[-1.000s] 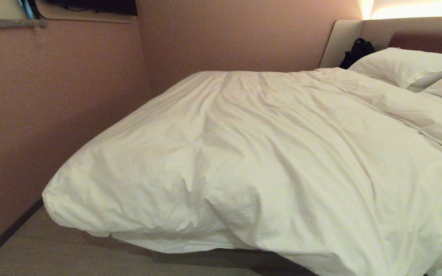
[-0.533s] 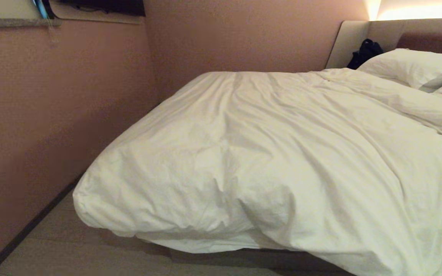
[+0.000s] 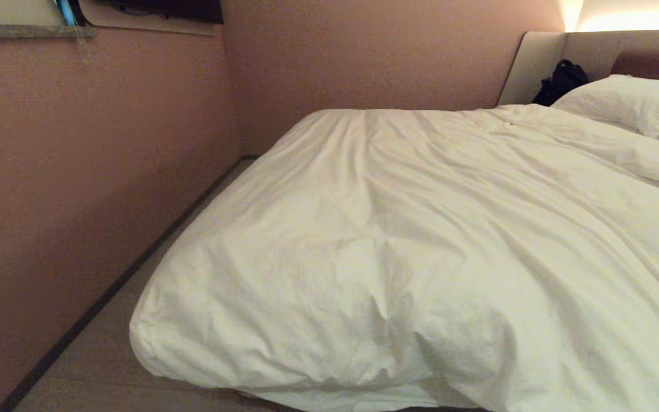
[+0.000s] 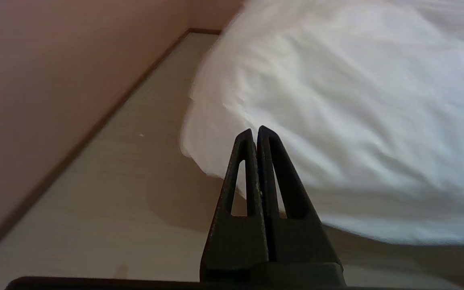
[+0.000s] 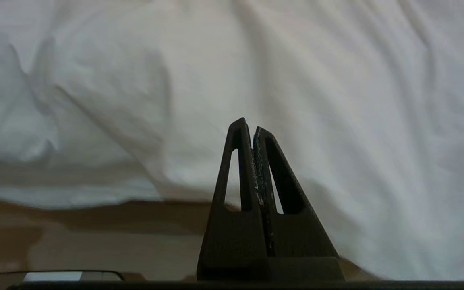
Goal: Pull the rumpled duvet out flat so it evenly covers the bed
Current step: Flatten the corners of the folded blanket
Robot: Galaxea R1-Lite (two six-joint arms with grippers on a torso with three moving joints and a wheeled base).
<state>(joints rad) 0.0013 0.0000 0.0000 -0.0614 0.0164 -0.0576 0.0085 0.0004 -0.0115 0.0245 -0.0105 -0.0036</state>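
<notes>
- Head view: the whole scene has shifted rightward since a second ago, so the camera moved; duvet (image 3: 421, 252) lies creased across bed (image 3: 535, 63), its corner overhanging the floor (image 3: 95, 366).
- Left wrist view: left gripper (image 4: 255, 133) pressed together, empty, short of that corner.
- Right wrist view: right gripper (image 5: 249, 127) closed, empty, facing the duvet's hanging edge; repositioning suggests pulling has not begun.

A plain pink-brown wall (image 3: 78, 171) ran along the left side, meeting pale floor (image 3: 95, 366) at a dark skirting strip (image 3: 106, 297). Two white pillows (image 3: 627, 103) lay at the far right, with a black bag (image 3: 561, 80) just beside them. A warm light glowed above.
</notes>
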